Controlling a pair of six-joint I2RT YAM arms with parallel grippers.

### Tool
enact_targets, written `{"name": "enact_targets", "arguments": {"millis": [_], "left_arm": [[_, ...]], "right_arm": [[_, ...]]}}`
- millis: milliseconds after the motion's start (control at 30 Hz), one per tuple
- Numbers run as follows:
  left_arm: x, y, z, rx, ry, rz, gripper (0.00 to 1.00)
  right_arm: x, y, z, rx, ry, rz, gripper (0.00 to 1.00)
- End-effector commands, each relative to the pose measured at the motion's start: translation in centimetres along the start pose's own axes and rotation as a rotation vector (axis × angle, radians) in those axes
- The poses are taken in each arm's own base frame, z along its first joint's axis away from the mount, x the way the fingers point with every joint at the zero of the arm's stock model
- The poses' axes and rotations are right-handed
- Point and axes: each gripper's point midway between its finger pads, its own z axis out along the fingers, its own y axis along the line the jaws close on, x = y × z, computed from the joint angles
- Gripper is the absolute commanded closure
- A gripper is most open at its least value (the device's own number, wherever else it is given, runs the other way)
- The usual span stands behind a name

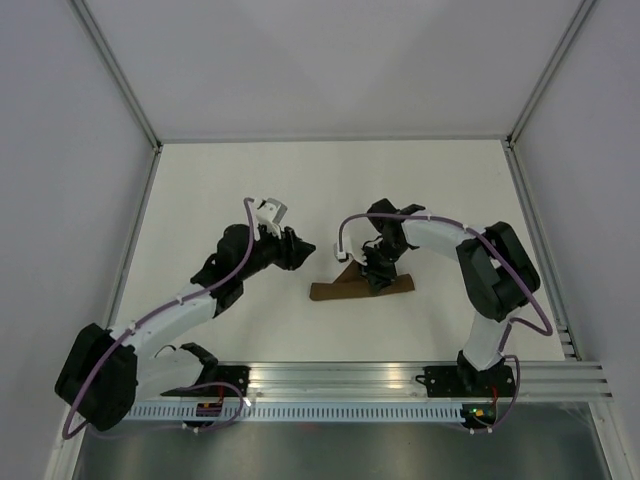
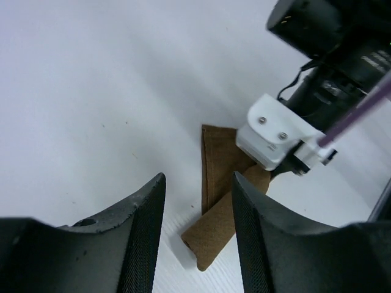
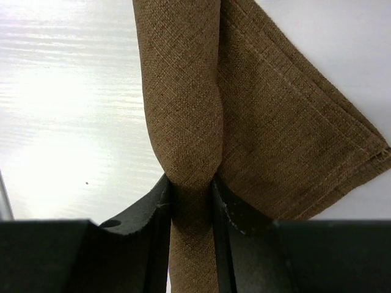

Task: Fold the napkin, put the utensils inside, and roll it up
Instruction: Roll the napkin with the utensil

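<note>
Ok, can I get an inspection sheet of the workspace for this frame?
Surface: white table, bare apart from the cloth.
Job's things: napkin rolled into a narrow strip, one flat corner sticking out to the side; utensils not seen.
Clutter: nothing seen.
Grippers: left gripper open, holding nothing, apart from the napkin; right gripper shut on the napkin roll.
Cables: purple cables run along both arms, off the cloth.
Surroundings: white walls on three sides, metal rail at the near edge.
</note>
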Motion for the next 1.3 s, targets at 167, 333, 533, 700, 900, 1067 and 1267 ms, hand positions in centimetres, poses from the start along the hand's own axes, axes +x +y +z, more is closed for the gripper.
{"name": "enact_targets", "arguments": {"millis": [167,333,533,700,900,1067,1267], "left_arm": [[-3.2,-2.1,-2.7,-0.106,-0.348,0.243,0.46],[0.8,-4.8,-0.5,-0.088,-0.223,0.436,0.46],[5.6,-9.6,3.5,0.033,-0.05,0.679,0.45],[10.1,-11.7,6.8,0.117,0.088,0.817,0.45],[13.6,-11.9,8.8,0.146,0.173,0.889,0.45],[14.6,-11.3,9.5,0.13,0.191,0.908,0.45],[16.5,-9.9,10.1,0.106,0.249,0.937,0.45]], "right_arm": [[1.9,0.3,1.2,-0.278,0.046,0.103,0.74],[2.4,-0.5,2.2,-0.332,0.065,0.145,0.74],[2.8,-1.1,2.9,-0.352,0.085,0.168,0.73],[3.2,-1.3,3.4,-0.351,0.1,0.182,0.74],[3.5,-1.6,3.8,-0.347,0.11,0.195,0.74],[3.6,-1.7,3.9,-0.345,0.112,0.202,0.74],[3.5,-1.8,4.0,-0.348,0.111,0.208,0.74]]}}
